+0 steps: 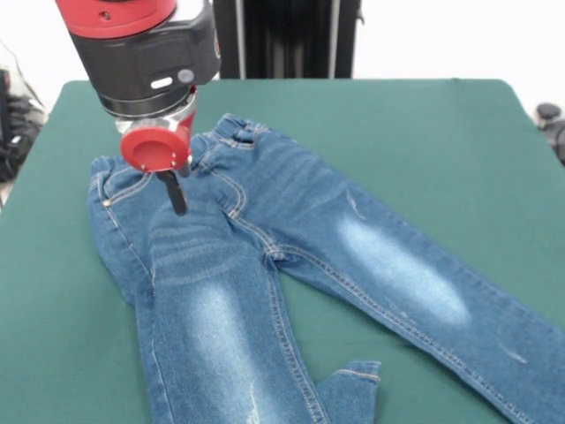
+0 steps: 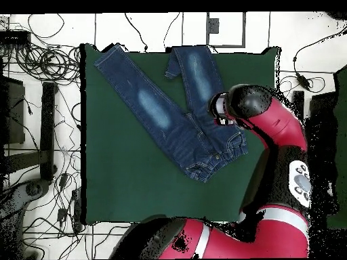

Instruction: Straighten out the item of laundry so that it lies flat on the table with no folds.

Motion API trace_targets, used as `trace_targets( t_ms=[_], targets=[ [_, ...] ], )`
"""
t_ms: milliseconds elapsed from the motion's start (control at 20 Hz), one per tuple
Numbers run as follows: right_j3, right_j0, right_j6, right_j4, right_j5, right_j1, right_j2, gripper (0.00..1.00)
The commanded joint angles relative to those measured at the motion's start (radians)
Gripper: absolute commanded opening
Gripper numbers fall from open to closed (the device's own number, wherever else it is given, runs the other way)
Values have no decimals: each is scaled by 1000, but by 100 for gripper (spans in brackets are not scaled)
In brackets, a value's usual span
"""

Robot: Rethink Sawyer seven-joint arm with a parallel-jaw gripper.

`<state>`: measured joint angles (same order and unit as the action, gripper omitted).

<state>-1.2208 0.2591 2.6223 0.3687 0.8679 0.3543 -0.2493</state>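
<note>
Green tabletop [image 1: 424, 124] carries the jeans [image 1: 265, 265], legs spread toward 5 o'clock. Claw [image 1: 175, 190] hovers above the hip; closure cannot be determined. Risk: dragging bunches denim, worsening the hem fold.

The jeans [image 1: 291, 265] take up the middle and lower right of the front view. The arm's gripper [image 1: 175, 190] hangs over them at the upper left, blocking that spot. The green table [image 1: 424, 132] is bare at the upper right and down the left edge.
</note>
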Motion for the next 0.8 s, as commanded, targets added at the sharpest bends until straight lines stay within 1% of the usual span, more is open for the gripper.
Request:
trace_targets(
  t_ms=[50, 400, 550, 800],
  targets=[
    [-141, -23, -56, -80, 111, -16, 91, 100],
    [-200, -4, -61, -133, 134, 30, 82, 100],
    [-222, 4, -63, -143, 143, 44, 90, 100],
    [-249, 22, -62, -150, 125, 40, 120, 100]
  ],
)
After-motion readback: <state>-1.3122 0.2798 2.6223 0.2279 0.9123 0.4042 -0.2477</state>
